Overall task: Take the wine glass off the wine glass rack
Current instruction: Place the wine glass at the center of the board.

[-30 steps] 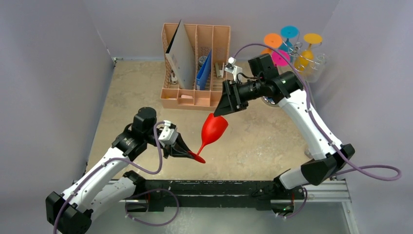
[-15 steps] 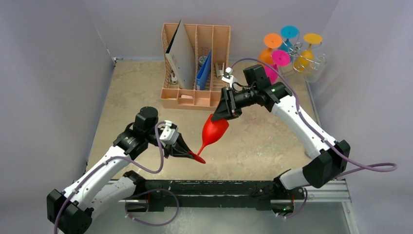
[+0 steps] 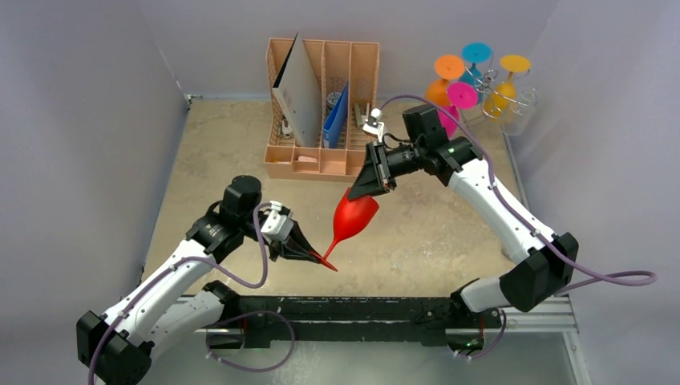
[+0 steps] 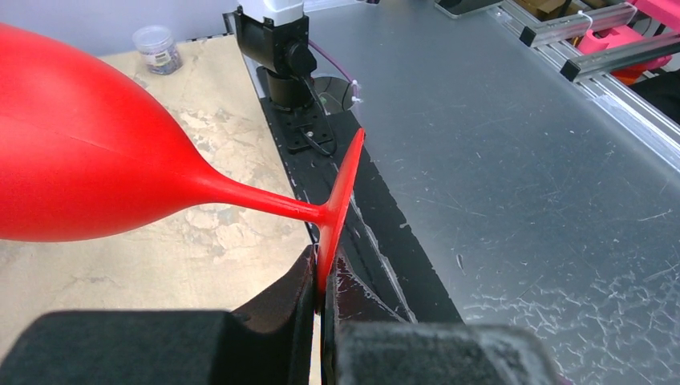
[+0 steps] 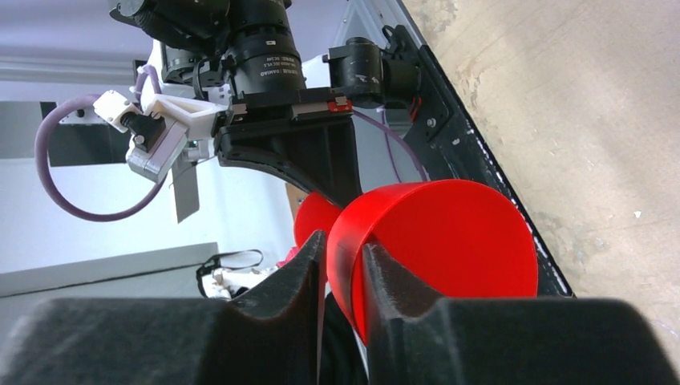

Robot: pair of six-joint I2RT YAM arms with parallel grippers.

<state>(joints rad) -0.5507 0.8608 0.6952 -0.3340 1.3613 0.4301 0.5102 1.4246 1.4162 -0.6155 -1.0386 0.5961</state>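
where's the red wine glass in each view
top external: red wine glass at centre, tilted.
left wrist: its bowl fills the left, its foot is mid-picture.
right wrist: bowl low, just right of centre.
shared landmark: tan tabletop, seen in all three.

left arm (image 3: 172, 277): reaching from its base toward 1 o'clock, wrist turning the tool back toward 4 o'clock.
left gripper (image 4: 321, 281): jaws clamping fully on the foot disc of the red wine glass (image 3: 353, 218), which is sitting edge-on between the fingers (image 4: 277, 309).
right arm (image 3: 497, 208): forearm running up toward 11 o'clock, wrist bending over toward 8 o'clock.
right gripper (image 5: 341, 257): fingers straddling the bowl rim, one inside, one outside, gap sitting narrow; contact not clear.
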